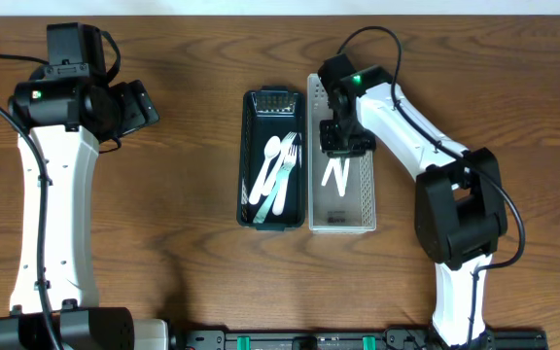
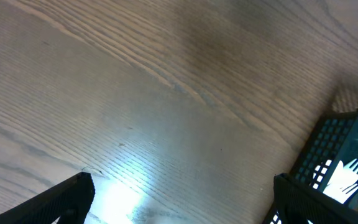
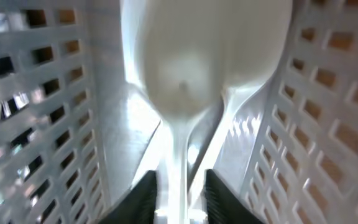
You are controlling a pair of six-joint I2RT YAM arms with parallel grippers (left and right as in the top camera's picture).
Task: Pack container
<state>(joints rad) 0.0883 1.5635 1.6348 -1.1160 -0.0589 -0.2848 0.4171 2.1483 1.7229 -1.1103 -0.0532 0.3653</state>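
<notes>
A white slotted basket (image 1: 358,209) lies beside a dark teal basket (image 1: 249,146) that holds white plastic cutlery (image 1: 275,170). My right gripper (image 1: 343,146) is down inside the white basket, above white utensils (image 1: 335,175). In the right wrist view its fingers (image 3: 180,180) are opening around the handle of a white spoon (image 3: 204,56), between the basket walls (image 3: 36,93). My left gripper (image 1: 144,107) is open and empty over bare table, left of the teal basket. In the left wrist view (image 2: 182,193) the teal basket corner (image 2: 337,143) and a white fork (image 2: 347,174) show.
The two baskets lie side by side at the table's middle. The wooden table (image 1: 183,272) stretches around them. A black rail (image 1: 358,340) runs along the front edge.
</notes>
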